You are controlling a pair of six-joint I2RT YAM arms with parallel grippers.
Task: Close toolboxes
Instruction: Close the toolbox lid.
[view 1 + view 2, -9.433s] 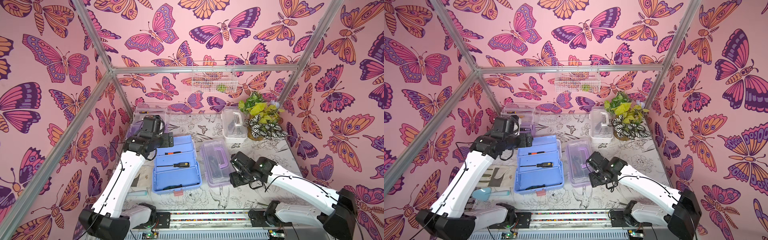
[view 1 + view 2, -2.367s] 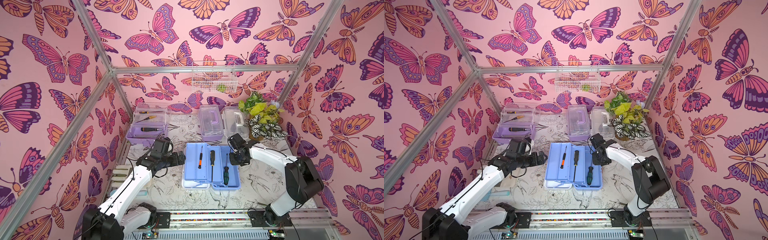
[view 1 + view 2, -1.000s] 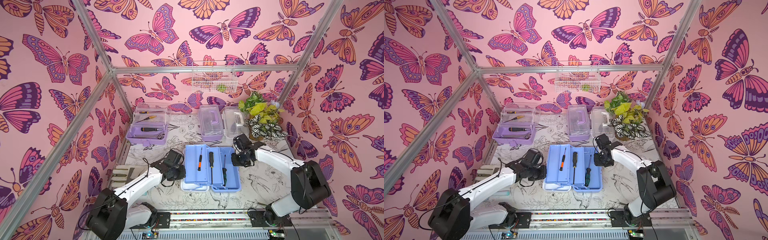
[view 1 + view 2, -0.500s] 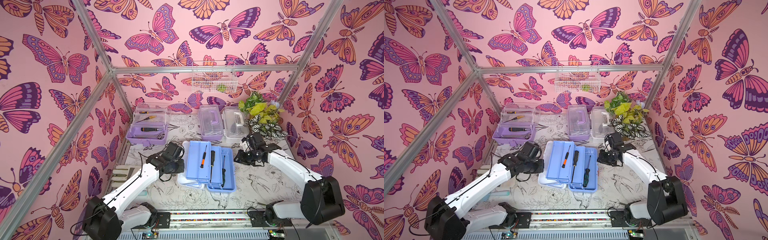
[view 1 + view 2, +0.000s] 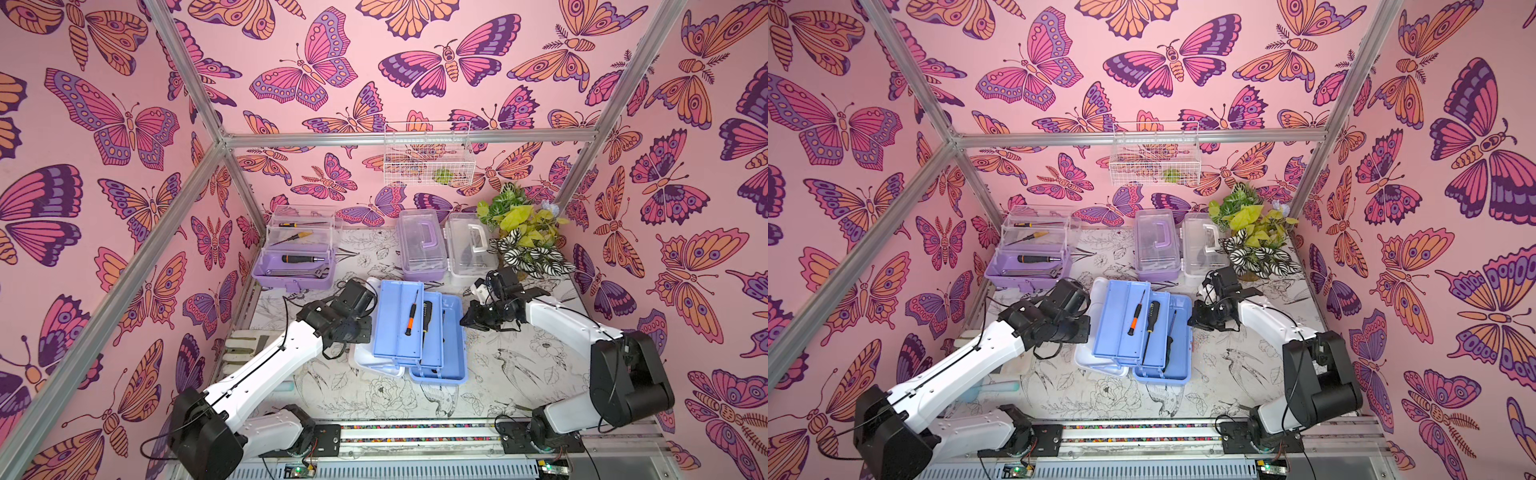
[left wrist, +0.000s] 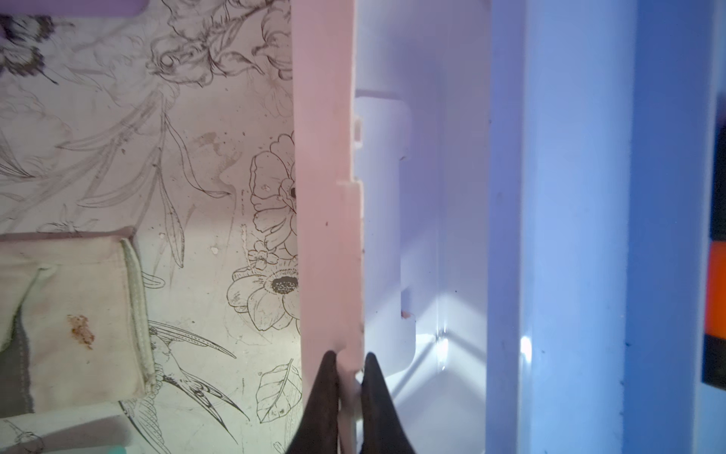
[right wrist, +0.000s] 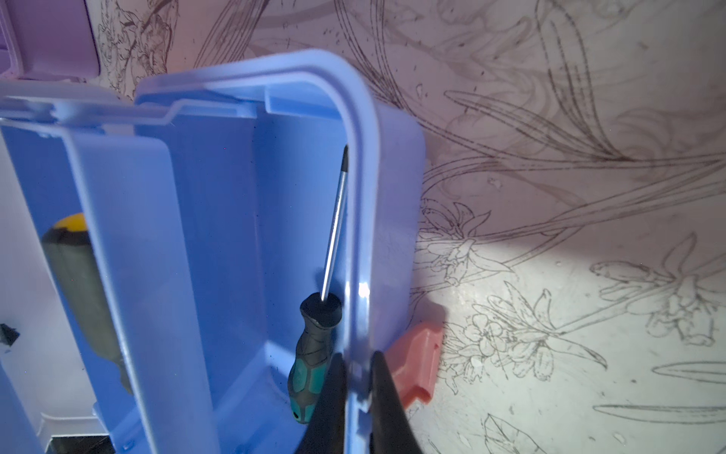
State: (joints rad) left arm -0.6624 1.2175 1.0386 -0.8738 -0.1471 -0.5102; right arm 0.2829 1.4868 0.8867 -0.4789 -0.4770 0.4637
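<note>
Pinched white lid (image 6: 328, 196) edge tight in left gripper (image 6: 349, 357), clamped blue box (image 7: 363, 188) rim in right gripper (image 7: 358, 359), box open mid-table, screwdrivers (image 5: 412, 318) inside.

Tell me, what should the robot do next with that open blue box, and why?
Probably the left pincer should swing the white lid up over the blue base. It pinches the lid's rim, the right pincer pinches the base's rim, and the lid lies open beside it.

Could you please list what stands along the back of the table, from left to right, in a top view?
Open lilac toolbox → closed lilac toolbox → white toolbox → potted plant.
</note>
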